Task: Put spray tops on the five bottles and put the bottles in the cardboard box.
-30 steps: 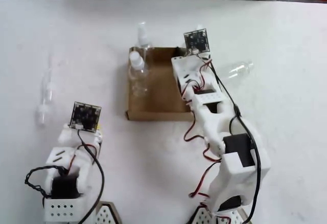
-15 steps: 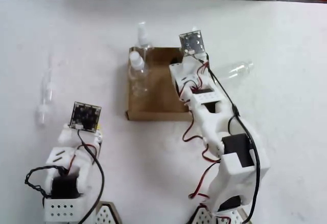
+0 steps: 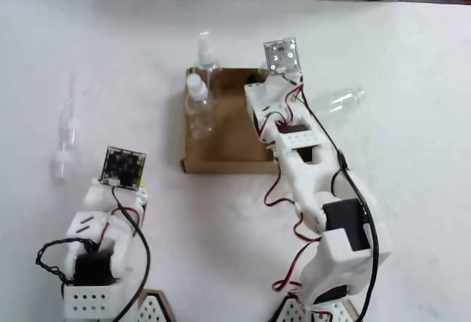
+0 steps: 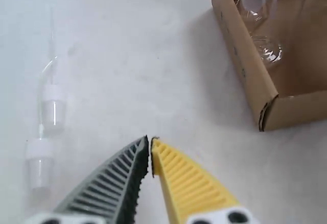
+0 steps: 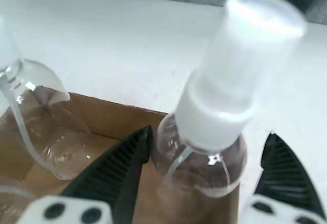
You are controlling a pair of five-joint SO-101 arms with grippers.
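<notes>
Here, the cardboard box (image 3: 221, 162) holds capped bottles (image 3: 199, 112), one between the spread right pincer (image 5: 209, 137).

- The right arm (image 3: 309, 167) hides the cardboard box's (image 3: 221, 162) right side.
- The bottle (image 5: 204, 168) at the right tool (image 5: 208, 134) has a blurred spray top (image 5: 245, 65); its base is cut off.
- The boxed bottles' (image 4: 260, 14) upper parts are cut off.
- Loose spray tops (image 3: 65, 145) on the table's (image 3: 412, 43) left number two.

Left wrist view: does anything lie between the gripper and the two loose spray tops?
Nothing visible does: only bare table separates the left gripper from the spray tops; the cardboard box stands on its other side.
</notes>
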